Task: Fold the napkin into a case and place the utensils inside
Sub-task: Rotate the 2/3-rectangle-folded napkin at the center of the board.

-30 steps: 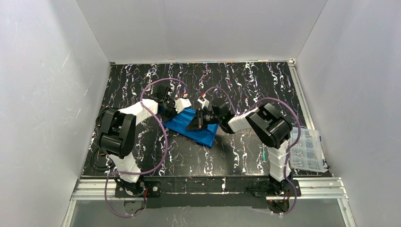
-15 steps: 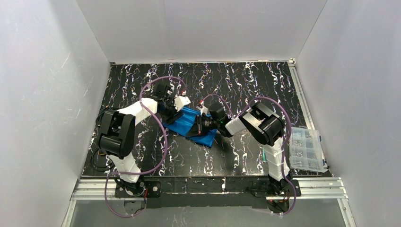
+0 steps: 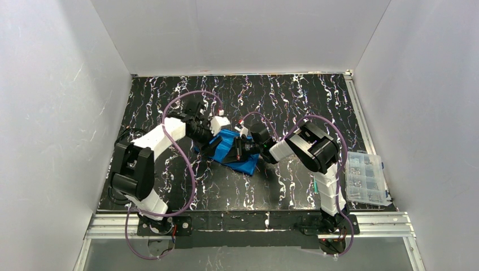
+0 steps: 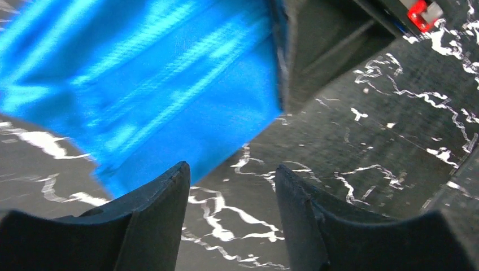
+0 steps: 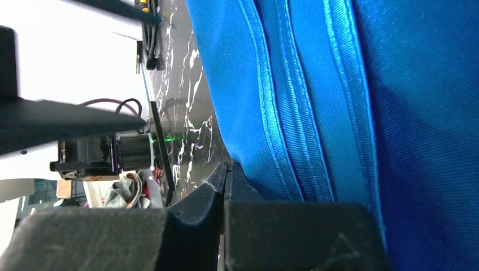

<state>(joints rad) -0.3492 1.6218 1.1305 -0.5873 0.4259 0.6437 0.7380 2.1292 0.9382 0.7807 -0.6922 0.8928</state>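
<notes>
The bright blue napkin (image 3: 242, 160) lies folded into a small layered shape in the middle of the table; its stitched hems (image 5: 282, 101) run in stacked bands in the right wrist view. My left gripper (image 4: 230, 169) is open at the napkin's (image 4: 158, 84) left edge, low over bare table, nothing between its fingers (image 4: 164, 197). From above, it (image 3: 212, 148) sits at the cloth's left side. My right gripper (image 5: 226, 169) is shut, its tips against the napkin's edge, resting on the cloth (image 3: 237, 150) from the right. No cloth shows between its jaws. The utensils are out of view.
A clear plastic parts box (image 3: 367, 179) sits on the table at its right edge. White walls enclose the black marbled table (image 3: 294, 101) on three sides. Purple cables (image 3: 192, 99) loop over both arms.
My left gripper has opened and swung down to the napkin's left edge. The right gripper has dropped from above the cloth onto it and stayed shut.
</notes>
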